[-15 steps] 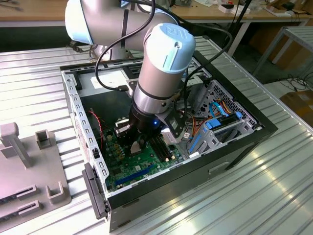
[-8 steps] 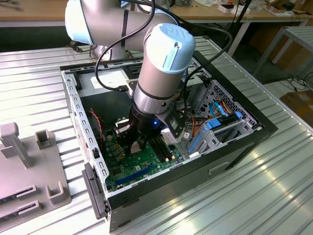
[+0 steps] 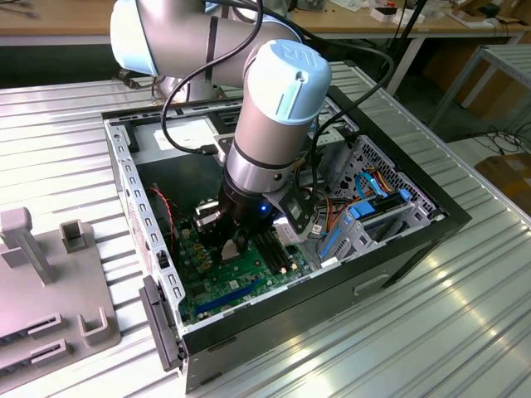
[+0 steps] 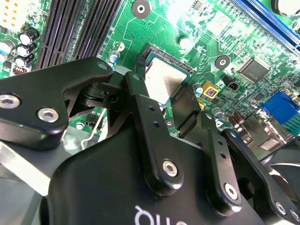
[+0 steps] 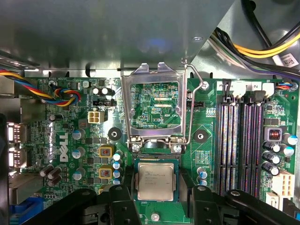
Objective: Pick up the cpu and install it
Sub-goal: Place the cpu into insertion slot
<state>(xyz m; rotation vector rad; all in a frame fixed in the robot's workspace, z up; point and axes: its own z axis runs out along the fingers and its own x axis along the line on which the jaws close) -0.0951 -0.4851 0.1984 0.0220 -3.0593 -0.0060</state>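
The cpu (image 5: 155, 182), a small square chip with a silver-grey top, lies flat over the socket (image 5: 155, 159) on the green motherboard (image 5: 79, 140). My gripper (image 5: 158, 191) is straight above it, and its black fingers (image 5: 123, 199) stand tight against two opposite sides of the chip. In the second wrist view the cpu (image 4: 161, 79) sits between the same fingers (image 4: 187, 110), level with the socket's edge. The socket's metal load plate (image 5: 154, 101) stands swung open behind it. In the exterior view the gripper (image 3: 232, 245) reaches down inside the open computer case (image 3: 398, 249).
Black memory slots (image 5: 239, 145) run beside the socket. Coloured cable bundles (image 5: 61, 93) hang at the board's edge, and yellow and black cables (image 5: 262, 47) cross above the slots. A drive cage with blue parts (image 3: 373, 211) fills the case's side at the exterior view's right. A grey fixture (image 3: 50, 282) lies outside.
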